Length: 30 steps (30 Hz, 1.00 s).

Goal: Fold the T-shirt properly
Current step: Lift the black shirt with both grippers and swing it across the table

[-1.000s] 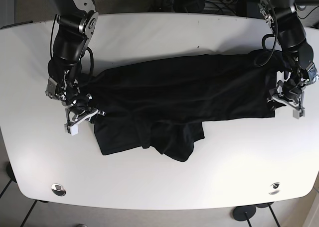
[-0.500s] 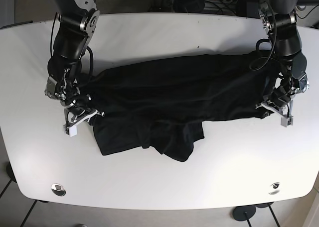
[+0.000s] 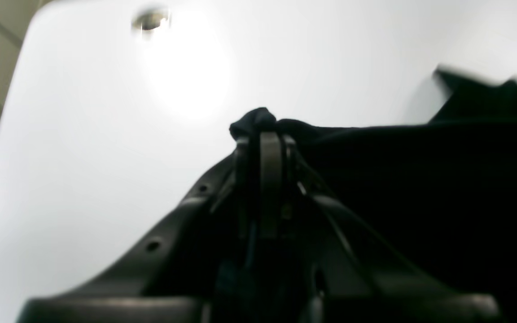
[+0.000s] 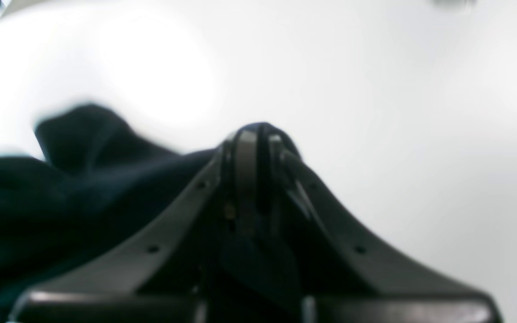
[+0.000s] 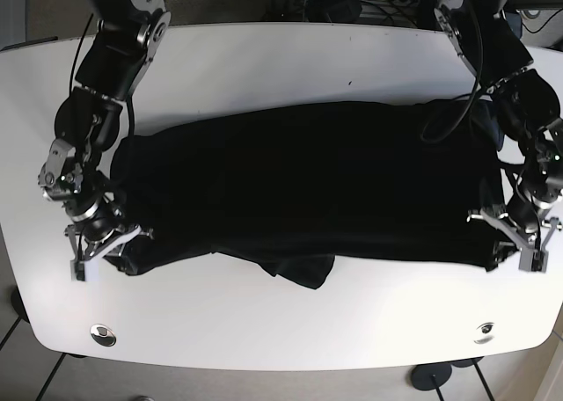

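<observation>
Because a fold across the width needs both ends of the garment carried together, we hold the black T-shirt (image 5: 308, 190) at two opposite ends of its near edge. Our left hand (image 5: 517, 243) is clamped on a bunched nub of cloth at the end on the base view's right; the left wrist view shows that nub poking out above the closed fingertips (image 3: 269, 143). Our right hand (image 5: 104, 243) is clamped on the matching corner at the other end, and the right wrist view shows its fingers (image 4: 246, 148) pressed together with dark fabric running off to one side.

Between the two hands the shirt lies spread wide on the white table (image 5: 281, 331), its far edge toward the table's back and its near edge drawn into a fairly straight line toward the table's front. A loose flap (image 5: 299, 269) hangs out below that line near the centre; we judge it to be a sleeve or a doubled layer not yet tucked.

Gripping at the corners keeps the edge taut, so the layer travels flat instead of bunching. We judge the fold to be under way, not finished. Uneven travel of the two hands would skew the edge. Both wrist views are blurred, so finer detail of the grip cannot be told.
</observation>
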Motion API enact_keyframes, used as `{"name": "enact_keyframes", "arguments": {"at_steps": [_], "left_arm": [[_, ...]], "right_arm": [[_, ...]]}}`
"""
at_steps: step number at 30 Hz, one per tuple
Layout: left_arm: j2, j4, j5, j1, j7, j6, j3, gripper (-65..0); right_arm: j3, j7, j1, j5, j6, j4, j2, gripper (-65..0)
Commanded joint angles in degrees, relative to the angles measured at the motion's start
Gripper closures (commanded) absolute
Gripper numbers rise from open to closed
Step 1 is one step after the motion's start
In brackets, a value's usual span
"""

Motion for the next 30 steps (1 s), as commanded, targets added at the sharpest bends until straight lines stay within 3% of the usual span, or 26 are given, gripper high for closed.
{"name": "enact_keyframes", "arguments": {"at_steps": [1,6,8,11,15,17,19,22,26,30], "left_arm": [[-1.39,-0.41,-0.71,-7.76,-1.38,0.06,3.09,0.0],[-1.65,-9.46,-0.62,-27.36,-1.38,0.15,9.06,0.0],[-1.74,-13.77,-0.62,-36.24,-1.38,2.52,10.38,0.0],[-2.44,-18.6,-0.71,-46.79,-1.38,3.22,10.73,0.0],[-2.53,-19.22,-1.06,-52.77,-1.38,3.31,10.73,0.0],[-2.53,-16.49,-1.06,-52.6,1.17,3.31,10.65,0.0],[-2.53,-10.52,-1.15,-47.32,4.24,3.22,10.29,0.0],[-2.53,-3.22,-1.15,-36.86,4.42,3.22,9.33,0.0],[-2.0,4.96,-1.23,-18.49,4.42,2.43,3.79,0.0],[0.64,9.88,-1.23,-1.08,4.15,-2.05,-2.72,0.0]], "right_arm": [[-2.02,1.18,8.24,0.89,-0.15,-2.8,3.79,-2.1],[-9.58,-1.02,25.29,0.89,-0.24,-7.11,7.66,-2.1],[-11.52,-3.22,33.38,0.97,-0.15,-9.75,9.77,-2.1],[-13.98,-4.1,43.31,1.24,-0.15,-13.0,10.74,-2.1],[-16.18,-7.62,51.4,1.24,-0.24,-13.0,12.58,-2.1],[-16.0,-11.04,51.49,1.24,-0.24,-11.06,12.76,-2.1],[-12.93,-14.03,44.81,1.33,-0.24,-4.82,12.58,-2.1],[-8.79,-16.58,34.43,1.33,-0.24,3.0,12.14,-2.1],[-2.46,-16.85,14.92,1.33,-0.15,13.38,8.72,-2.1],[0.0,-16.5,-3.1,1.33,-0.06,20.23,4.32,-2.1]]}}
